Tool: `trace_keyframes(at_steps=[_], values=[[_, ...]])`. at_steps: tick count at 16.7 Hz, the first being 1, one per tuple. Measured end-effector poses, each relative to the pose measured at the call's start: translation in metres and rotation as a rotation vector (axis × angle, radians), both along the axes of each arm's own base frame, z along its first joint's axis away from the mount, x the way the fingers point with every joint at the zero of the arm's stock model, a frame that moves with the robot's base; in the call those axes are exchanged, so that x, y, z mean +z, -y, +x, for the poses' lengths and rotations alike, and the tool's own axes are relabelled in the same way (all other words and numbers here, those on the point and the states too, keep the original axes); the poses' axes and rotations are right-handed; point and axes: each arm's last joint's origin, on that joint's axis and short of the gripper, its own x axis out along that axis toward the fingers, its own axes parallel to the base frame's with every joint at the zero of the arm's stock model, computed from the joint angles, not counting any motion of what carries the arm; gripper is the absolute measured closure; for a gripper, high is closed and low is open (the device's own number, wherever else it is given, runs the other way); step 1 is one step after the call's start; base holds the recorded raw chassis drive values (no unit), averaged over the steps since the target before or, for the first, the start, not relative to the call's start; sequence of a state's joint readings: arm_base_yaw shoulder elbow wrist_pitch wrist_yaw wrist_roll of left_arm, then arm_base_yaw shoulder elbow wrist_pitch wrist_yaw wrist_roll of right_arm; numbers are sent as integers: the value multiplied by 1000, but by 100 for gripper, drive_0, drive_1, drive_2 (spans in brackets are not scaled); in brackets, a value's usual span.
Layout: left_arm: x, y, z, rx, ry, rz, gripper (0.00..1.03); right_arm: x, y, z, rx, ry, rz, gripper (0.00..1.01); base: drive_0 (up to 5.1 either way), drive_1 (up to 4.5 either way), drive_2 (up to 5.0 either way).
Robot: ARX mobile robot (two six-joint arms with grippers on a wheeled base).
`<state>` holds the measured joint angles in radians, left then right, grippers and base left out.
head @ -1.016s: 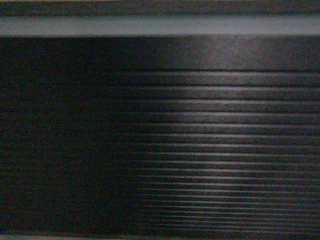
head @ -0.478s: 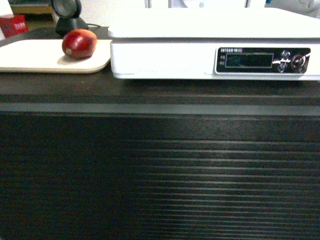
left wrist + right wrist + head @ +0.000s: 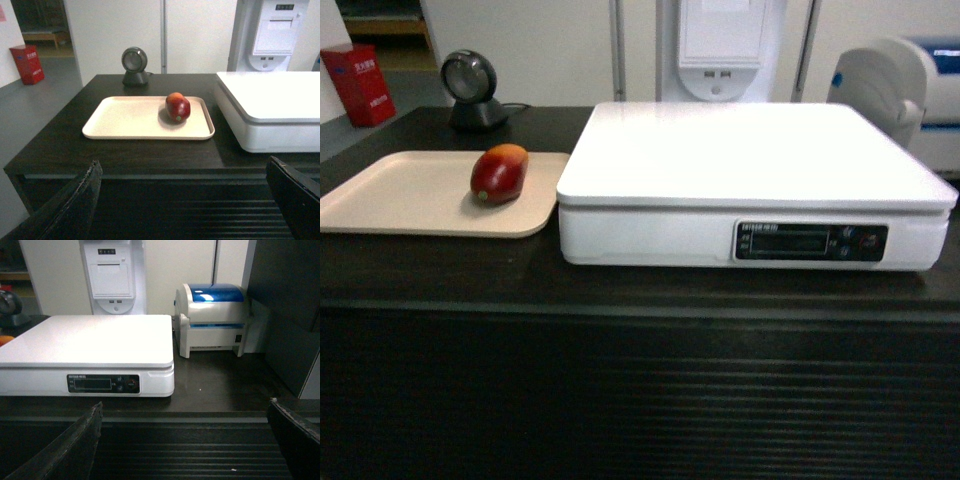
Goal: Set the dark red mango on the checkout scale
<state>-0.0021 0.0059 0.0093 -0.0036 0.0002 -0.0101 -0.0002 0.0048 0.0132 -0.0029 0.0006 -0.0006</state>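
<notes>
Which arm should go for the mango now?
Left, probably. The dark red mango lies on the beige tray straight ahead of the open left gripper; the right wrist view faces the scale instead.

dim, soft-focus indoor light; glare on the scale platform.

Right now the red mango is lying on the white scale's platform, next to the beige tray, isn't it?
Not quite. The dark red mango lies on the beige tray, near its right edge, not on the scale, whose platform is bare. The tray does sit beside the scale on the checkout. The head view and the left wrist view both show this.
</notes>
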Motion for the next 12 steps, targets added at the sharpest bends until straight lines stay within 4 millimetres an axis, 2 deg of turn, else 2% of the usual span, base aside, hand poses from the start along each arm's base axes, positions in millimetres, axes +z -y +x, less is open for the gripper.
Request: trace_keyframes(at_steps=[12], values=[[0,0,0,0,1,0,5,0,0,0,0,-1,0,3,0,0,0]])
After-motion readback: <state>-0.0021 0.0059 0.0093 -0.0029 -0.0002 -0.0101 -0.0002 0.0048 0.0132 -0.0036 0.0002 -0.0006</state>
